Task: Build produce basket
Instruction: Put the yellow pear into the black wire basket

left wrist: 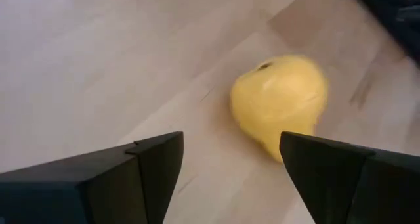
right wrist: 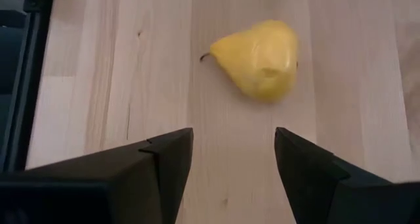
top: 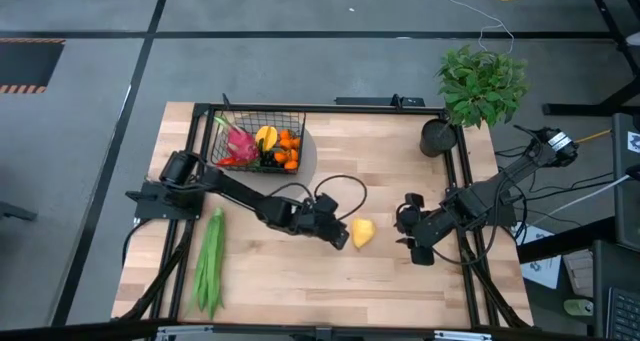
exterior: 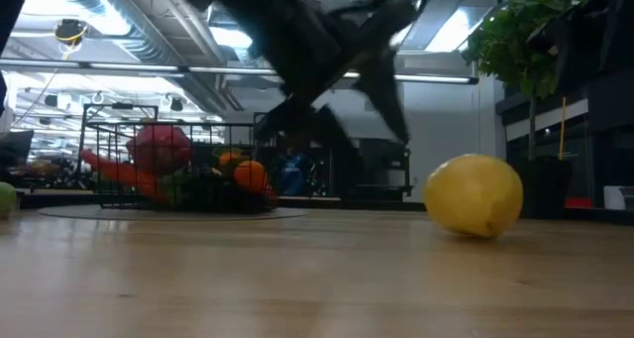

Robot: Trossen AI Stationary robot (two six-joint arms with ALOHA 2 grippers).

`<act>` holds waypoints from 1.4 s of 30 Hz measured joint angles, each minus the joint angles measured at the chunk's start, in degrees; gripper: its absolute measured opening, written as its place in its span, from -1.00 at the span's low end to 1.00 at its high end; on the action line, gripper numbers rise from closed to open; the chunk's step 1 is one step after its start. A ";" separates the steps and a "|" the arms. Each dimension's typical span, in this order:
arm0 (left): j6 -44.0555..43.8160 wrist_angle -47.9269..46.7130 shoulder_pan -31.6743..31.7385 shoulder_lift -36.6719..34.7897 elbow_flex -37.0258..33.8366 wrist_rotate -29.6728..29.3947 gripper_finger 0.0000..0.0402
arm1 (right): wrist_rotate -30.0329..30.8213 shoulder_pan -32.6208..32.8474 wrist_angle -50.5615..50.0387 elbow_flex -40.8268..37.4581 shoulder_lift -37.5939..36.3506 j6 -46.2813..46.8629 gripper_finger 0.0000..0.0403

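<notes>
Yellow and lying on its side, the pear (top: 363,232) rests on the bare wooden table (top: 300,281) near its middle, between the 2 grippers and held by neither. In the low view the pear (exterior: 474,195) sits closest to the camera, right of centre on the boards. The left gripper (top: 341,235) hangs just beside it on the basket side, its 2 fingers spread wide apart; the left wrist view shows the pear (left wrist: 279,100) just ahead of the gap between the dark fingers (left wrist: 152,168), not touched by them. The right gripper (top: 411,231) waits on the pear's other side, a little farther off, jaws likewise released and holding nothing; its wrist view looks down on the pear (right wrist: 257,58), stem pointing toward the table edge, with clear wood between fruit and fingers (right wrist: 169,159).

Long green beans (top: 209,261) lie in a straight bundle on the table near the left arm's base, well apart from the pear.

Farther back, the black wire basket (top: 297,116) stands by the far edge of the table. Inside it are a pink dragon fruit (top: 238,141), a yellow pepper (top: 266,137) and oranges (top: 289,146), packed together. At the table's far right corner a dark round cup (top: 437,137) stands beside a leafy potted plant (top: 482,83).
</notes>
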 joint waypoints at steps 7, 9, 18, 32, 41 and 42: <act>7.11 -3.91 -0.03 -0.04 2.15 0.33 0.21 | 1.09 0.25 4.26 -7.93 0.00 12.40 0.00; 8.50 -4.51 0.00 -0.04 2.15 4.77 0.21 | 0.92 0.31 5.89 -11.70 0.00 15.41 0.00; 8.42 -4.12 -2.29 2.04 2.30 7.46 0.21 | 11.30 0.26 21.61 -19.98 1.90 22.69 0.00; 8.16 -3.49 -1.57 2.56 2.11 6.64 0.21 | 22.34 -3.53 36.83 -16.55 17.43 14.66 0.00; 6.62 -3.05 -1.62 2.56 2.11 6.94 0.21 | 22.50 -9.23 44.00 -10.24 21.62 -0.67 0.00; 6.61 -2.94 -1.62 2.56 2.11 6.94 0.21 | 22.49 -9.62 44.02 -9.71 21.62 -1.85 0.00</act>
